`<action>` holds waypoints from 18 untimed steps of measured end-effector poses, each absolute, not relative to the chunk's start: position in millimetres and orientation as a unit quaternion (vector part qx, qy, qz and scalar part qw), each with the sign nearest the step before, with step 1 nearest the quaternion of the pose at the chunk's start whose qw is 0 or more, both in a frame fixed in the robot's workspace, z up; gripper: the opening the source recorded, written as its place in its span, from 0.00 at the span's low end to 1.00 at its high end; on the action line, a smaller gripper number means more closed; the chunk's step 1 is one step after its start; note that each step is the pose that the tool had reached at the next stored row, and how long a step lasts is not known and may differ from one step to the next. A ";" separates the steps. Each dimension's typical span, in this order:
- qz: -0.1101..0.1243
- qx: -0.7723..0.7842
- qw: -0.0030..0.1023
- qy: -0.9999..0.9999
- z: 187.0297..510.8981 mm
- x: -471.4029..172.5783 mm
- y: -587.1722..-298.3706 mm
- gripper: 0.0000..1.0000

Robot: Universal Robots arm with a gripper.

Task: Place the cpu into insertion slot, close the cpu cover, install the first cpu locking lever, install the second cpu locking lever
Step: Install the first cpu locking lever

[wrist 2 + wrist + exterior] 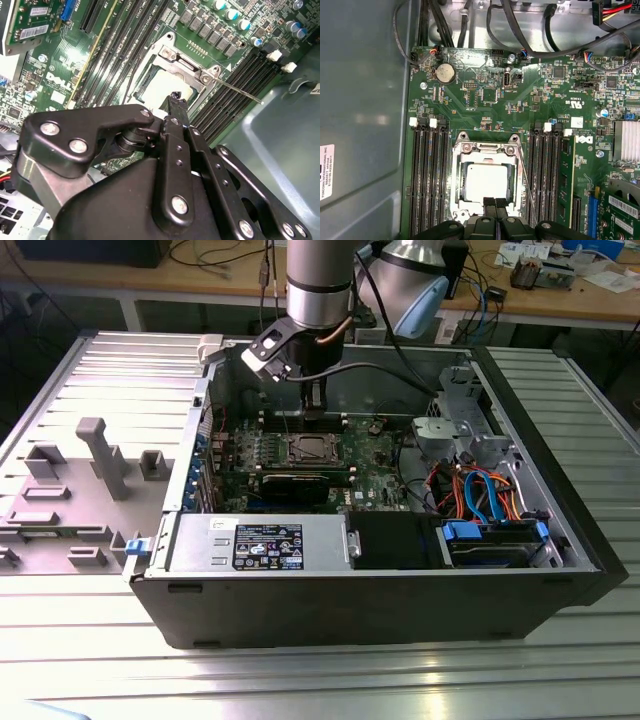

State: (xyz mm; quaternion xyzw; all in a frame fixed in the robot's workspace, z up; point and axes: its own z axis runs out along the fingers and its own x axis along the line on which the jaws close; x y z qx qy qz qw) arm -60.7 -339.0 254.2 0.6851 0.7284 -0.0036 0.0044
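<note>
Gripper point(495, 203) fingertips pressed together with nothing between them, poised just over the socket edge; you can see the cpu point(487, 181) seated in its slot, the cpu cover point(485, 152) lying flat around it — chip showing through the window; one thin lever rod point(240, 91) slants out over the memory slots point(427, 175).

Pale silver-grey cpu point(486, 181), silver cpu cover point(487, 149), green board point(485, 105), black tool point(495, 202), black memory slots point(427, 175).

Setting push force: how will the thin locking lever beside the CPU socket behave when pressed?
The locking lever is a thin bare metal rod: probably springy, light, and slippery. Anchored at the socket, it likely swings rather than slides.
</note>
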 end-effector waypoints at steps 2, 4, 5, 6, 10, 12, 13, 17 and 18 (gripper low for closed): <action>-0.004 0.678 0.004 0.735 254.2 -60.6 -339.0 0.11; -0.004 0.671 0.004 0.742 254.2 -60.6 -339.0 0.11; -0.004 0.667 0.004 0.745 254.2 -60.5 -339.0 0.11; -0.003 0.663 0.004 0.748 254.2 -60.5 -339.0 0.11; -0.003 0.653 0.005 0.758 254.2 -60.3 -339.0 0.11; -0.003 0.650 0.005 0.760 254.1 -60.3 -339.0 0.11; -0.003 0.648 0.005 0.762 254.2 -60.2 -339.0 0.11; -0.003 0.642 0.005 0.766 254.2 -60.0 -339.0 0.11; -0.003 0.641 0.005 0.768 254.2 -59.9 -339.0 0.11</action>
